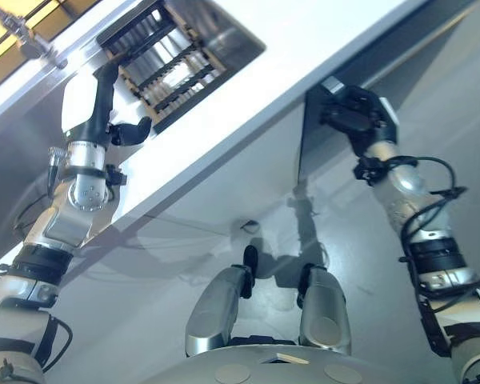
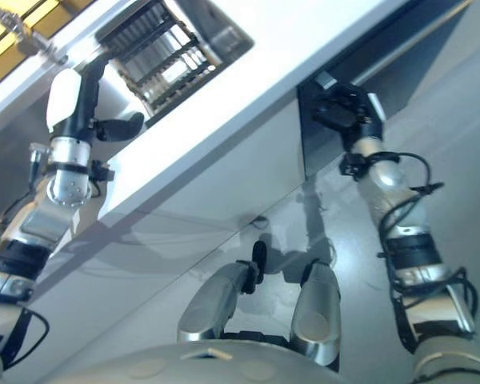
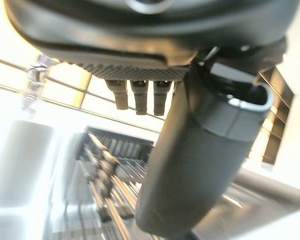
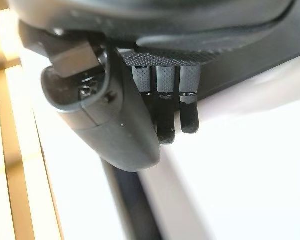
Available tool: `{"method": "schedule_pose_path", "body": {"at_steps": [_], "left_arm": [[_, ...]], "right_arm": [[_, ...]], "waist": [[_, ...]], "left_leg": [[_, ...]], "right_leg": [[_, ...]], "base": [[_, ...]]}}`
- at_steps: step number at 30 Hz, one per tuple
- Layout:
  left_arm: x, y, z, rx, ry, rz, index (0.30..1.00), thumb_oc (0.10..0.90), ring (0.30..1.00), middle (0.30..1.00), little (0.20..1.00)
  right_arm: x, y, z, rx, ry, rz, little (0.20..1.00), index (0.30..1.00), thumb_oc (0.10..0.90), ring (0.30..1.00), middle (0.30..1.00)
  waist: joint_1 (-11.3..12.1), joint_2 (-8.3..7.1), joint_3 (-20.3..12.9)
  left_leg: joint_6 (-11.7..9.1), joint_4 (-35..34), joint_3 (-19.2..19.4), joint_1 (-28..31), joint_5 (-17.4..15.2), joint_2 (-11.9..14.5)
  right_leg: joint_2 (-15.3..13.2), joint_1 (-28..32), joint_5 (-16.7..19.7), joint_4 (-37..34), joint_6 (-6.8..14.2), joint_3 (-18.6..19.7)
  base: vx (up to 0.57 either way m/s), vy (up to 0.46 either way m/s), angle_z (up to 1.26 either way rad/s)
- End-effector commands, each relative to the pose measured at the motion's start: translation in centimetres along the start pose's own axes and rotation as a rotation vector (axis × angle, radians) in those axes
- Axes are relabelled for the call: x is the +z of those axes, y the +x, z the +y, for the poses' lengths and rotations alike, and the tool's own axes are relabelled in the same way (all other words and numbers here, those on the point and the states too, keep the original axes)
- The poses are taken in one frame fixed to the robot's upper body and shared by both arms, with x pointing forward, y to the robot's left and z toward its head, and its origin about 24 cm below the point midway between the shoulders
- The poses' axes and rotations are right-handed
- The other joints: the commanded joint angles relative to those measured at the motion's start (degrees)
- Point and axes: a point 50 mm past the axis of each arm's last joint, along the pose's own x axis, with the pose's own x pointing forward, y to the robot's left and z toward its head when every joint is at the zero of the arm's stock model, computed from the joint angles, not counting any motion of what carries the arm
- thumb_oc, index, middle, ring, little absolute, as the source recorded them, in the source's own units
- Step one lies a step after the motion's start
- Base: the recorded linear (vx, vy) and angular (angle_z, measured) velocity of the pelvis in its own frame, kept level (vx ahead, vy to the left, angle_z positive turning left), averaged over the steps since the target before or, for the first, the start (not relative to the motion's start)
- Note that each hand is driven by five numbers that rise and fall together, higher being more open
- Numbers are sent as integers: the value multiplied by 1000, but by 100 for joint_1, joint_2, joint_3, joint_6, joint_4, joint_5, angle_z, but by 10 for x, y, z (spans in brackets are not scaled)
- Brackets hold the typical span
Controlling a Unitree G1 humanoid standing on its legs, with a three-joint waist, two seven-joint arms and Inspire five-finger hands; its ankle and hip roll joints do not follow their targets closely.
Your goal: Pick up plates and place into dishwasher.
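White desk (image 1: 304, 48) is running slantwise across the head views, with grey floor (image 1: 432, 96) lying beyond its front edge.

The left robot hand (image 1: 106, 100) is reaching up over the desk with its fingers and thumb spread open and empty. The dark fingers are reaching past the hand's white back cover and the thumb is sticking out to one side. The open hand is just beside a dark slotted rack (image 1: 172, 64), which is sitting down in an opening in the desk top. In the left wrist view the rack's tines (image 3: 105, 165) are showing right past the thumb. This rack is in a sink and is not the dishwasher the task means. A metal fitting (image 1: 28, 40) is standing near the desk's far edge.

The right robot hand (image 1: 356, 112) is hovering at the upper corner of a dark panel (image 1: 316, 152) under the desk front. Its fingers are curling in, and nothing is showing between them.

A plate is likely to handle as stiff, glazed, fairly light ware. It would be slippery against the hard fingers and could chip if it knocked the rack or the opening's rim. Pinching it at the rim, thumb on one face and fingers on the other, is looking like the sound hold. That keeps the lower edge free for sliding upright between two tines.
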Motion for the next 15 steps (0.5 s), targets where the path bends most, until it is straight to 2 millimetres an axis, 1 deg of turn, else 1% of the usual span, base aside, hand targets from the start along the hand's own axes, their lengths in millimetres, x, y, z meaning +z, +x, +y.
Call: {"method": "schedule_pose_path", "body": {"at_steps": [1, 7, 10, 12, 13, 15], "left_arm": [[26, 16, 38, 134, 14, -148, 900, 800, 900, 900, 900], [25, 15, 37, 95, 23, -157, 900, 800, 900, 900, 900], [24, 12, 36, 73, 29, -153, 900, 800, 900, 900, 900], [21, 8, 36, 67, 33, -144, 900, 800, 900, 900, 900], [19, 5, 35, 65, 33, -138, 900, 800, 900, 900, 900], [14, -2, 35, 65, 32, -122, 900, 800, 900, 900, 900]], "right_arm": [[74, 19, 54, 172, 66, -325, 200, 300, 100, 300, 300], [70, 20, 59, 125, 105, -315, 200, 300, 100, 300, 300], [64, 17, 48, -15, 111, -323, 200, 300, 100, 300, 300], [64, 10, 36, -128, 22, -378, 200, 300, 100, 300, 300], [66, 5, 33, -163, -24, -406, 200, 300, 100, 300, 300], [68, -7, 19, -238, -100, -453, 200, 300, 100, 300, 300]], "waist": [[336, -394, -538], [456, -528, -673], [481, -603, -779], [462, -651, -849], [449, -665, -882], [392, -705, -985]], "left_leg": [[490, -109, 289, 603, -471, -155], [550, -168, 281, 770, -554, -180], [590, -300, 293, 917, -579, -173], [612, -409, 314, 1010, -583, -160], [619, -469, 327, 1054, -576, -153], [629, -666, 366, 1185, -548, -130]], "right_leg": [[48, 460, 914, -1113, 249, 434], [6, 723, 1014, -1376, 352, 378], [-1, 886, 1080, -1583, 423, 359], [12, 971, 1131, -1729, 473, 374], [20, 1010, 1159, -1798, 493, 389], [60, 1086, 1217, -1971, 543, 442]], "base": [[116, 4, 15], [93, 27, 8], [85, 40, 3], [65, 32, 3], [56, 46, 2], [52, 52, 1]]}}
